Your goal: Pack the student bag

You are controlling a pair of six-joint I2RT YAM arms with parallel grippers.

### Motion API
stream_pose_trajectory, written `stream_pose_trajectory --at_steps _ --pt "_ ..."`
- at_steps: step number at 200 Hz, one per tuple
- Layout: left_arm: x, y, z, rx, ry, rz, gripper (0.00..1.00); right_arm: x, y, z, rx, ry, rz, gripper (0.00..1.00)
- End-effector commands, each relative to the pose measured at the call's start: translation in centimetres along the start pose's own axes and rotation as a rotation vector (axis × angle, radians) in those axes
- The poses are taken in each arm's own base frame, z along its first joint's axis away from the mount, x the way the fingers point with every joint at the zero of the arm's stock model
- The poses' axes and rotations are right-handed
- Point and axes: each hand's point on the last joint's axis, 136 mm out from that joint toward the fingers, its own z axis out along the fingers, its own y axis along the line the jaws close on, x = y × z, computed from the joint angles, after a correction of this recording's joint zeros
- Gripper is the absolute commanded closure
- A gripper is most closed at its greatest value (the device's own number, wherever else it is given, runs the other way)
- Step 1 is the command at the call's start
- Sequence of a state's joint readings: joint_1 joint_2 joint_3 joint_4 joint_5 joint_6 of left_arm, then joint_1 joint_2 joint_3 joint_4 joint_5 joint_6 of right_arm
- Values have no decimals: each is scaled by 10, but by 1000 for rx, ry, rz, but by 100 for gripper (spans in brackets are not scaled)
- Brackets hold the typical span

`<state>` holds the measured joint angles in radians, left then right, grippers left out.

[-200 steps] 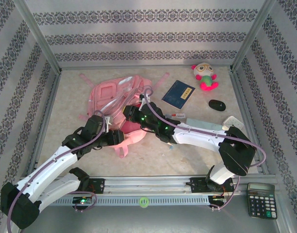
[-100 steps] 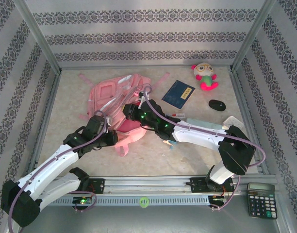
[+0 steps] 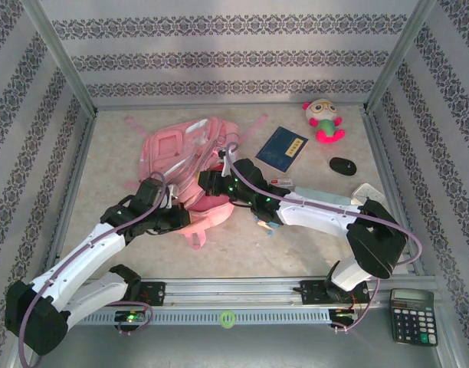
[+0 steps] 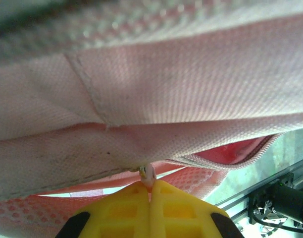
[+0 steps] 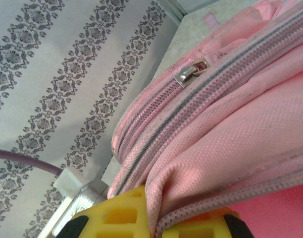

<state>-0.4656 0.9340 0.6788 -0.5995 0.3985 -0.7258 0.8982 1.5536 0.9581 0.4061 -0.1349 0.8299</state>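
Toward the far left corner of the tabletop (image 3: 311, 245) lies the pink student bag (image 3: 169, 149), my left fingers (image 4: 131, 203) pressed together on a small pull (image 4: 147, 173) at its seam, my right fingers (image 5: 124, 208) clamped on a fold of its fabric.

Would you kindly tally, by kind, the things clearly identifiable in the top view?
Pink backpack: 1
Blue booklet: 1
Plush toy: 1
Black mouse: 1
Calculator: 1
Total: 5, leaving out items partly hidden by the right arm.
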Motion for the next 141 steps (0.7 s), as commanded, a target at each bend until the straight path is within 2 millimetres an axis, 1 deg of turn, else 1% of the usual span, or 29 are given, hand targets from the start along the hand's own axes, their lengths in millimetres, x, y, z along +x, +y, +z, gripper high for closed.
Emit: stream_pose_trajectory --at_steps 1,17,31,52,71,97,112,123,128,141 --pt "-14 -5 -18 -8 -52 77 100 -2 22 -11 -143 15 -38 100" --pt "-14 19 -24 -127 -57 129 100 -3 21 -17 -167 23 -24 100" --pt "-16 31 -29 -191 -61 167 100 -4 24 -22 -183 31 -26 100" --pt "-24 34 -35 -218 -79 202 100 -3 23 -27 -189 40 -15 100" --pt "-32 41 -39 -263 -97 226 100 -1 24 -30 -199 53 -32 100" --pt "-43 48 -42 -321 -123 267 100 7 32 -31 -245 99 -53 100" --pt "-46 53 -43 -350 -124 287 100 7 31 -33 -239 97 -45 100" --pt "-46 49 -42 -328 -117 291 100 1 20 -34 -184 62 -2 100" --pt "-44 42 -39 -284 -105 292 100 -3 15 -34 -166 42 25 100" --pt "-35 20 -30 -136 -75 265 100 -11 13 -36 -162 6 62 100"
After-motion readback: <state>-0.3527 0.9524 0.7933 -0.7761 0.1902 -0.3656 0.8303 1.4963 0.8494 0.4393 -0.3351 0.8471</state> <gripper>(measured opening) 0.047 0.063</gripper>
